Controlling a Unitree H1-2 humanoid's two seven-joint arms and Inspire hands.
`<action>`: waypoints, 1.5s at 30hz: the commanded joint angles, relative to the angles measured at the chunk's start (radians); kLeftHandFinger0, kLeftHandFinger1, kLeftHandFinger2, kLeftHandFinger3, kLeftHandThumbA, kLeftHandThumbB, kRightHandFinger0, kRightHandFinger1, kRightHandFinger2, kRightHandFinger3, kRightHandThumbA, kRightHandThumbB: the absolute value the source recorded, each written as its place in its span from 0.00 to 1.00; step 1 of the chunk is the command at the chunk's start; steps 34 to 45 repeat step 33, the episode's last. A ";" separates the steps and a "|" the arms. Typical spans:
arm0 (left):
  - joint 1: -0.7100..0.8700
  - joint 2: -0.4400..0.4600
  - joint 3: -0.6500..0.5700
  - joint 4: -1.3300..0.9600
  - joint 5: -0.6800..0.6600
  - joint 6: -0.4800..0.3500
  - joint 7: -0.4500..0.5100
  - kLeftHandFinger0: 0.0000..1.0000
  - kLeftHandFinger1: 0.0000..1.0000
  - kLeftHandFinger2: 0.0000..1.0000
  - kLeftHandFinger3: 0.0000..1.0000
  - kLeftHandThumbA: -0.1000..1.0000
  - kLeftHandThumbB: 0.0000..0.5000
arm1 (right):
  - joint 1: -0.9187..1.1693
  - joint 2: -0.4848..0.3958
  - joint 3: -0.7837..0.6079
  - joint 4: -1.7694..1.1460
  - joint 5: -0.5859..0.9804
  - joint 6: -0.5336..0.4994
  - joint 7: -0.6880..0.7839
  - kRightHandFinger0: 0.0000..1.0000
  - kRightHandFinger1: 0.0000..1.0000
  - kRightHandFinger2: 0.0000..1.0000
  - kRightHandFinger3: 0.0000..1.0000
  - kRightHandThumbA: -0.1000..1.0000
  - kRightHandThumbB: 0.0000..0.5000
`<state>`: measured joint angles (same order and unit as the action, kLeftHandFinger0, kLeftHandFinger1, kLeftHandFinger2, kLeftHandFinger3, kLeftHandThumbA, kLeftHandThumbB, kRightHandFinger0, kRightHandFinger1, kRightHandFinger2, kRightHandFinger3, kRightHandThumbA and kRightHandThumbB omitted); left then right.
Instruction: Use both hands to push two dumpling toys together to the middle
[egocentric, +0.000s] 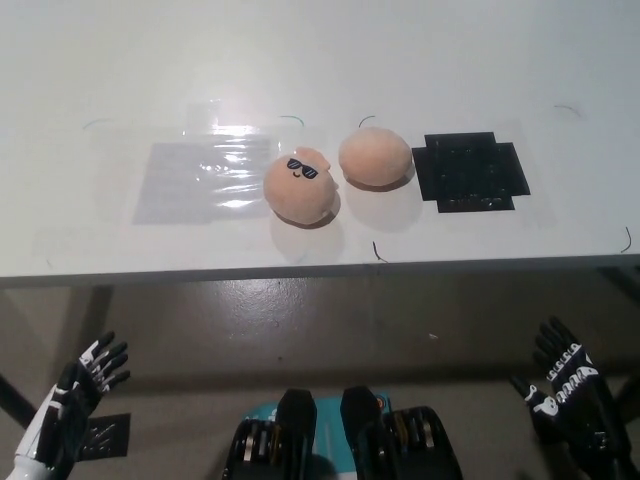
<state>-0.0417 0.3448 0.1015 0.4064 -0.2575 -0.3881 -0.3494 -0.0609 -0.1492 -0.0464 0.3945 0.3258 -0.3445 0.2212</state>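
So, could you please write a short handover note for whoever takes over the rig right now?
Left hand: open, low at the lower left, below the table edge, holding nothing.
Right hand: open, low at the lower right, also off the table.
Dumpling toy with sunglasses and plain dumpling toy sit side by side mid-table, between the clear plastic sheet and the black mat; whether they touch is unclear.
Done: the toys appear gathered in the middle.
Left: probably nothing beyond checking the gap.
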 joint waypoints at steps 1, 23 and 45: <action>-0.020 0.012 0.004 -0.001 0.000 -0.054 -0.020 1.00 1.00 1.00 1.00 1.00 0.61 | -0.035 -0.001 -0.023 0.030 0.014 -0.062 0.037 1.00 1.00 1.00 1.00 1.00 0.51; 0.024 0.003 0.024 -0.020 -0.031 -0.033 -0.028 1.00 1.00 1.00 1.00 1.00 0.43 | -0.040 0.000 -0.014 0.052 -0.031 -0.098 0.060 1.00 1.00 1.00 1.00 1.00 0.47; 0.043 -0.002 0.027 -0.024 -0.026 -0.034 -0.018 1.00 1.00 1.00 1.00 1.00 0.49 | -0.040 0.001 -0.013 0.058 -0.025 -0.087 0.069 1.00 1.00 1.00 1.00 1.00 0.47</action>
